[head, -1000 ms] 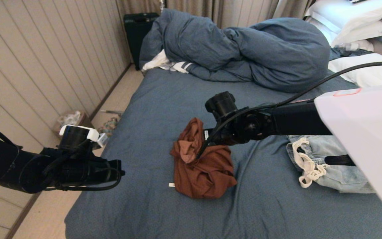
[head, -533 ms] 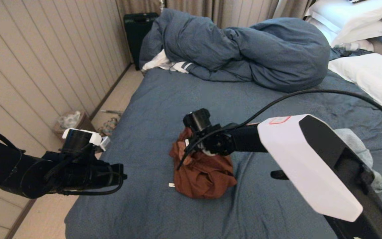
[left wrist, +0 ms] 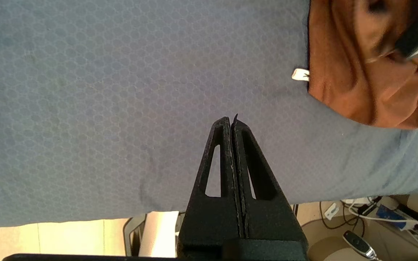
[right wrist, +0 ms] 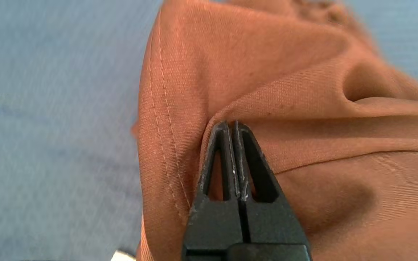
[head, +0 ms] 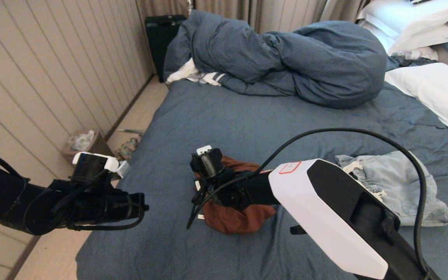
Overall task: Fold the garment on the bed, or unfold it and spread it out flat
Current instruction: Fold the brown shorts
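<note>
Your left gripper (left wrist: 232, 121) hangs over the near left edge of the bed (head: 247, 120), fingers pressed flat together with nothing between them, above bare blue sheet. The rust-brown garment (head: 235, 217) lies well apart from it, further in on the sheet.

Your right gripper (right wrist: 230, 125) is down on that garment. Its fingers are pressed together, the tips pushed into a fold beside a stitched hem; the right wrist view does not settle whether any cloth is caught between them. In the head view the right arm (head: 325, 206) reaches from the near right across the bed, and its wrist covers the upper part of the garment.

The garment is a crumpled heap, neither folded nor spread, lying near the middle of the bed toward the near end. A small white tag (left wrist: 300, 74) sticks out at its edge.

Just beyond the right arm, a pale denim garment with a white drawstring (head: 395, 186) lies bunched on the right side of the sheet.

At the far end, note the bunched blue duvet (head: 286, 58) across the bed and white pillows (head: 434, 89) at the far right. A dark suitcase (head: 161, 35) stands on the floor beyond the far left corner.
</note>
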